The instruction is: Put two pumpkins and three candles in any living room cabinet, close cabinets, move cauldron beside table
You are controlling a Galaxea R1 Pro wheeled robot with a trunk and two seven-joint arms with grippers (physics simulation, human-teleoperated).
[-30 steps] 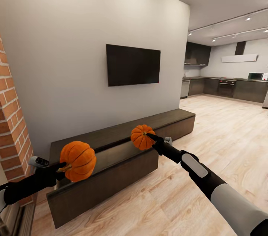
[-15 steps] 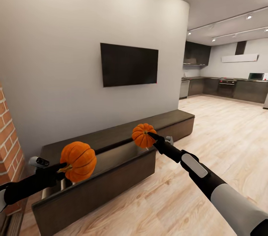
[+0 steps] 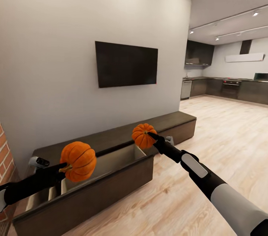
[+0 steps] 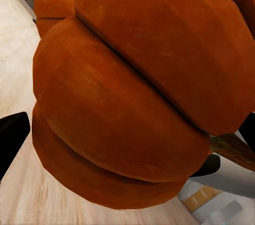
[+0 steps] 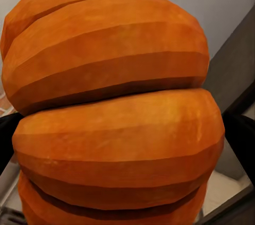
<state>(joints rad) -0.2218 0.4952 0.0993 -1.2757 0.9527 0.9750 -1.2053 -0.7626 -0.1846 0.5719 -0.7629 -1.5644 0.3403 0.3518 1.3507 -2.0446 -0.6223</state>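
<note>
Cabinet point(image 3: 111, 143) drawer now nearer — 2 pumpkins point(image 3: 78, 161) still gripped.

The cabinet point(image 3: 111, 143) drawer stands open, apparently unobstructed inside, with bare floor point(image 3: 208, 143) alongside.

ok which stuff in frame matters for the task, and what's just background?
Task items:
- left gripper's pumpkin, held at the left gripper
- right gripper's pumpkin, held at the right gripper
- cabinet, drawer open

Background:
- wall TV
- brick column
- kitchen cupboards
</note>
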